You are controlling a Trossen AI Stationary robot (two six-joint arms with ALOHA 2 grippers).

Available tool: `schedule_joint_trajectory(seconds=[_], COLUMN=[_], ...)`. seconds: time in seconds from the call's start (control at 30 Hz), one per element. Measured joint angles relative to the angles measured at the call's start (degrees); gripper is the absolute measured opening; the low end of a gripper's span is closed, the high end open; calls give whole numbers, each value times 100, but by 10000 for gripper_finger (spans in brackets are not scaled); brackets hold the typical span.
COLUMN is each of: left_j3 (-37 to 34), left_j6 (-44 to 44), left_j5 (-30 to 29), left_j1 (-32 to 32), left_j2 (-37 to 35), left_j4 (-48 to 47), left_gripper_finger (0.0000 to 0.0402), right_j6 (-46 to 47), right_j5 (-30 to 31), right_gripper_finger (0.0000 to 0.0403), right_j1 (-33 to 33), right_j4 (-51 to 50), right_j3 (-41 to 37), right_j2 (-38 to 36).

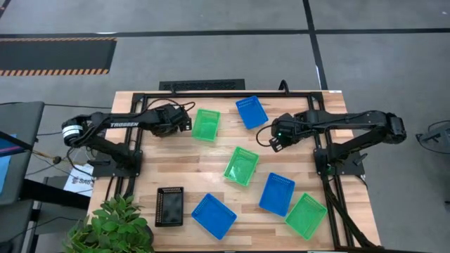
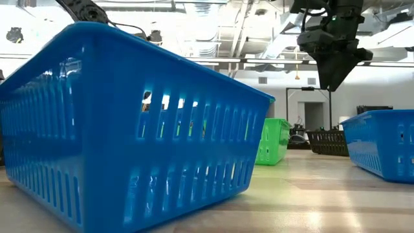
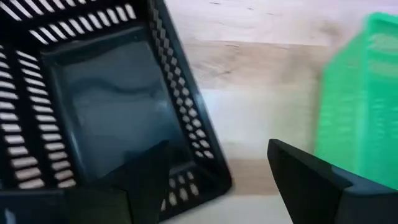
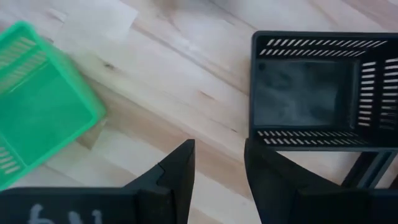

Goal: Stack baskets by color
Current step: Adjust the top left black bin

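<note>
Crowding the table (image 1: 211,158): 3 green baskets (image 1: 241,166), potted plant (image 1: 116,225)

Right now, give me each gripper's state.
Left gripper: open, holding nothing.
Right gripper: open, holding nothing.

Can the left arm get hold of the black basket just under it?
Probably yes: the open left gripper hangs over the black basket, at its wall, with nothing in between.
</note>
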Motion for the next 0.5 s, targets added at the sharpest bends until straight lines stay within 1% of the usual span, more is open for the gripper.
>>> schedule_joint_trajectory(seconds=[0.03, 0.1, 0.23, 0.33, 0.5], left_j3=[0, 0, 0, 0, -2], left_j6=[99, 348, 1008, 1097, 951], left_j5=[46, 316, 1397, 1987, 2466], left_j1=[61, 190, 313, 271, 28], left_j2=[84, 258, 588, 700, 564], left_j4=[68, 303, 922, 1122, 1105], left_gripper_finger=[256, 256, 256, 256, 256], right_j6=[-12, -12, -13, -14, -23], right_j5=[2, 2, 0, 0, 0], right_gripper_finger=[160, 160, 160, 159, 159], right_j1=[-23, -48, -50, -50, -50], right_j4=[0, 0, -2, -2, -4], right_j3=[0, 0, 0, 0, 0], right_j2=[0, 0, 0, 0, 0])
